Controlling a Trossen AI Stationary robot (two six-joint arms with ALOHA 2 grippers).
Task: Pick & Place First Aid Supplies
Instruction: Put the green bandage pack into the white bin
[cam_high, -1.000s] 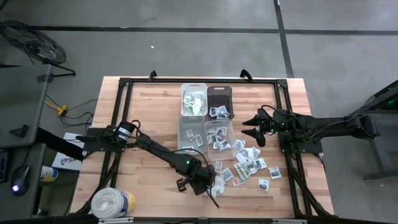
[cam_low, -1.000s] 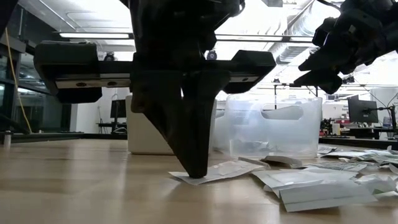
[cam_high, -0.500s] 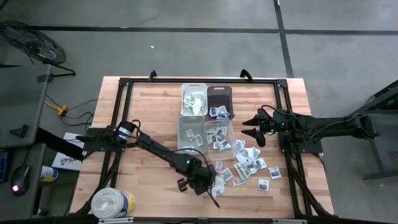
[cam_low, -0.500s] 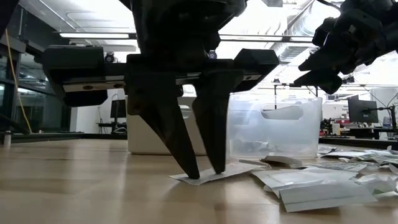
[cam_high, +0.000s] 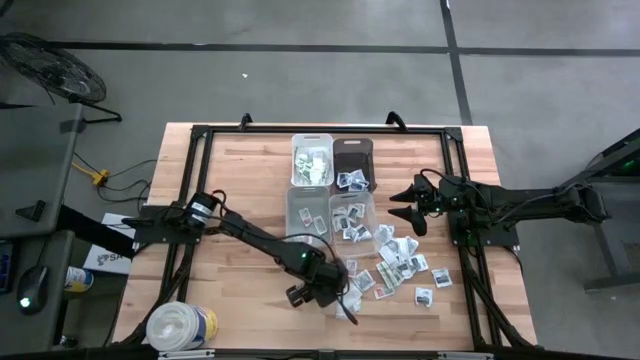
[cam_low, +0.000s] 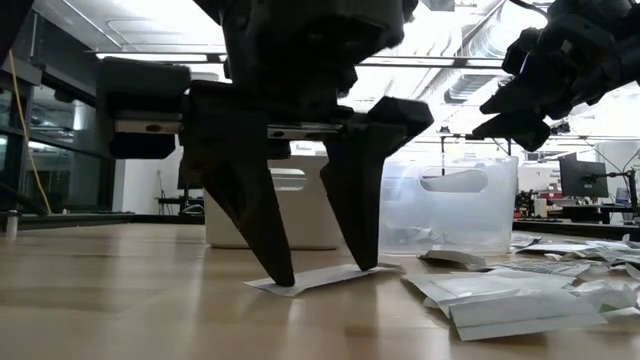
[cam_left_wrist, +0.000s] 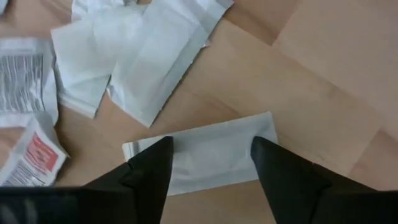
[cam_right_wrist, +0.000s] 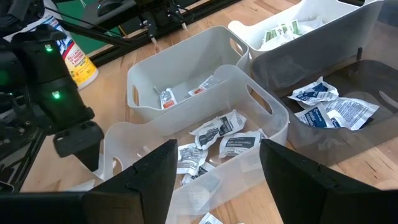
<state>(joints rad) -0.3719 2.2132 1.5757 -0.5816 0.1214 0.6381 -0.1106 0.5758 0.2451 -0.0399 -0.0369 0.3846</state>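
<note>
Several first aid supplies, small white paper packets, lie scattered on the wooden table right of centre. One white packet lies flat near the table's front edge, apart from the heap. My left gripper stands open over it, pointing steeply down, one fingertip at each end of the packet. My right gripper hangs open and holds nothing, raised above the table right of the bins. My left gripper comes from above, slanting down, with its open fingers set along the packet. The two tips stand on the packet's two short ends. The packet lies flat on the table, not pinched.
Four small bins stand at mid-table: white, dark and two clear ones, most with packets inside. A big white tub stands at the near left corner. A black frame runs round the table.
My left gripper has opened from shut to wide while staying in place over the packet, its tips spreading apart along it. The packet has stayed on the table.
</note>
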